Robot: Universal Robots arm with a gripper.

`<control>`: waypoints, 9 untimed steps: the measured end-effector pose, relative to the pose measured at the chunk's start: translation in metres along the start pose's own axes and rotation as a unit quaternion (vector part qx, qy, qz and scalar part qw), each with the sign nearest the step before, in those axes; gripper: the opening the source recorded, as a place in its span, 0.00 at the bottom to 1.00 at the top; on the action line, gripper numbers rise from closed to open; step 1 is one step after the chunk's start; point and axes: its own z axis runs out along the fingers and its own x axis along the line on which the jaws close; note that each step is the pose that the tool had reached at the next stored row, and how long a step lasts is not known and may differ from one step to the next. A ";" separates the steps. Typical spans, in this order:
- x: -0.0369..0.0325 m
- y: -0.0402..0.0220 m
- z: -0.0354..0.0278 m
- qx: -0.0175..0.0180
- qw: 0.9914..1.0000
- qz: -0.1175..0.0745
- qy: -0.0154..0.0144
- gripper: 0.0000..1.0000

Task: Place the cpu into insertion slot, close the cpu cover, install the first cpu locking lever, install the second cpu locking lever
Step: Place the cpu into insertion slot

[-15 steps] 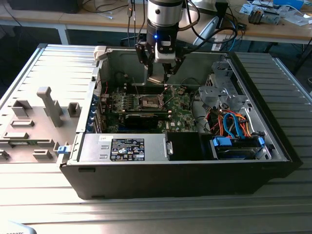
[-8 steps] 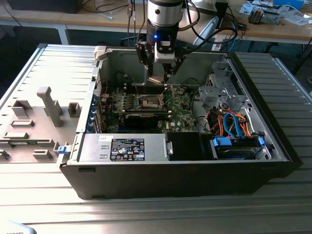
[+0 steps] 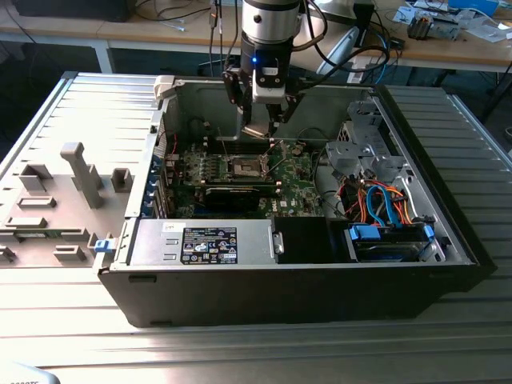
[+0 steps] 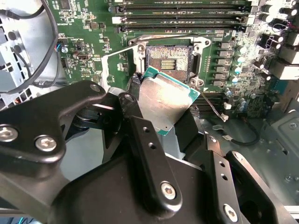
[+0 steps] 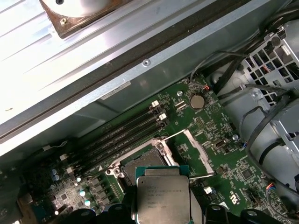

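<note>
Silver/blk arm (image 3: pixel 270 20), blue LED (image 3: pixel 254 58), blk hand (image 3: pixel 262 126) w/ screws (image 4: pixel 168 190)

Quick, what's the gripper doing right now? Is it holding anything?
Gripper: shut on the cpu, holding it off the board; the insertion slot is empty.

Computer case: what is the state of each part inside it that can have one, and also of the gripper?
computer case, open, lying on its side
socket, empty, contacts bare
cover, swung open, off the socket
chip, held in the gripper, not in the socket
gripper, shut on the chip
</note>
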 end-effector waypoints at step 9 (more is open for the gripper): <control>0.0000 0.0000 0.0000 0.000 1.000 0.011 -0.001 0.55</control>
